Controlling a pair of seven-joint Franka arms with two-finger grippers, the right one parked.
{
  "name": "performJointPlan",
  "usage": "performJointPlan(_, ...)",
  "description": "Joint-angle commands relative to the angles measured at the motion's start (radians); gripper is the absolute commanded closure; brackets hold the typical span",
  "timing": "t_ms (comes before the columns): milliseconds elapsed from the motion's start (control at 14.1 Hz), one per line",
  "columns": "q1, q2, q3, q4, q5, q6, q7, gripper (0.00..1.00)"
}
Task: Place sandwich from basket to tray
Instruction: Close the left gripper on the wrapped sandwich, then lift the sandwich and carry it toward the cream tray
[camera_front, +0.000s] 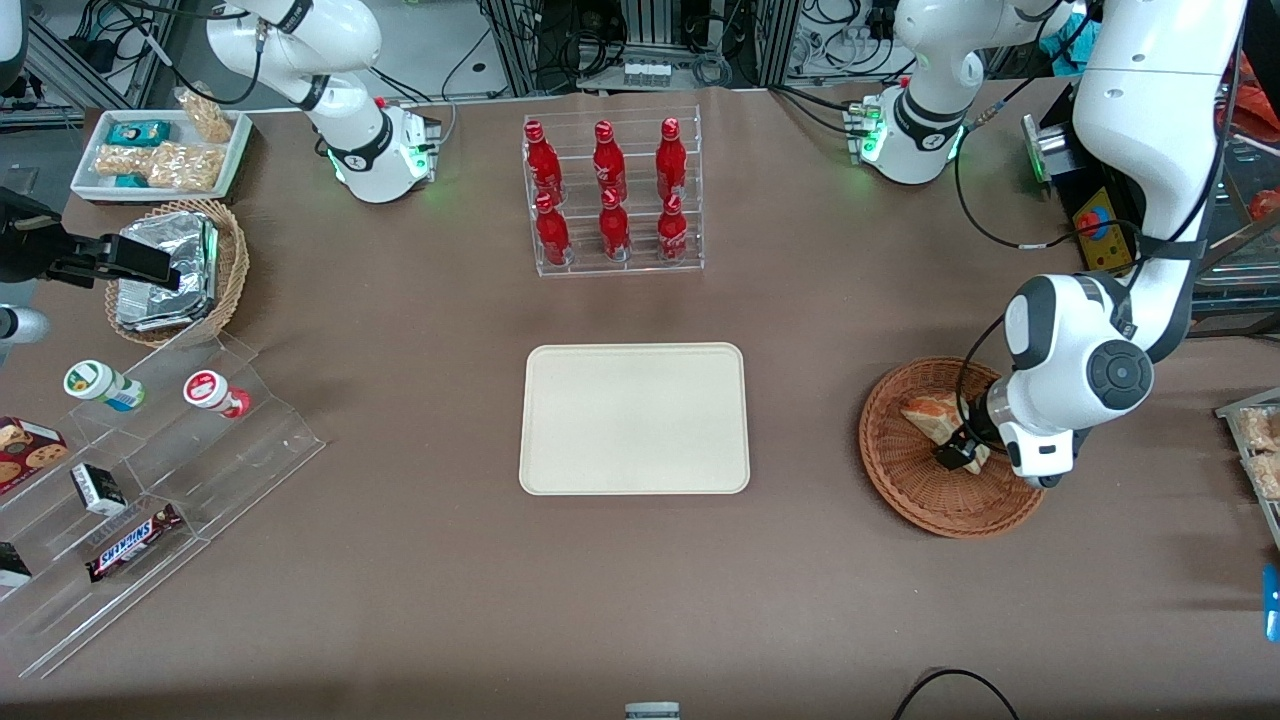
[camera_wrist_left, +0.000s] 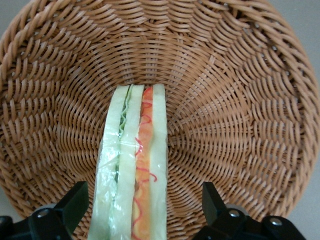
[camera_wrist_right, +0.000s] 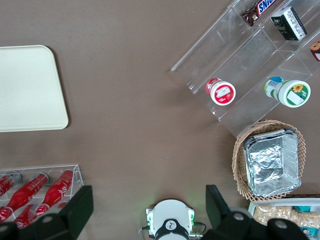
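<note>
sandwich (camera_wrist_left: 132, 165) lies in basket (camera_wrist_left: 240, 125) between gripper's (camera_wrist_left: 142, 210) spread fingers (camera_wrist_left: 210, 197).

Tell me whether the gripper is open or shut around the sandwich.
Open. The gripper is down in the basket, fingers apart on either side of the sandwich, with gaps showing.

Your working arm covers part of the sandwich (camera_front: 928, 415) and the basket (camera_front: 905, 475) from the front; the wrist view cuts off the sandwich's near end between the tool (camera_wrist_left: 145, 202) fingers.
</note>
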Motion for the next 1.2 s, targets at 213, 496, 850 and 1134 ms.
performJointPlan(213,-0.017,-0.013,0.001,-0.022,0.007,-0.02,0.003,0.81)
performJointPlan(496,-0.046,-0.099,0.0,-0.008,0.042,-0.188,0.114,0.88)
performJointPlan(850,-0.147,-0.143,-0.003,0.034,0.067,-0.273,0.151,0.87)
performJointPlan(1134,-0.284,-0.116,-0.003,0.047,0.075,-0.246,0.153,0.88)
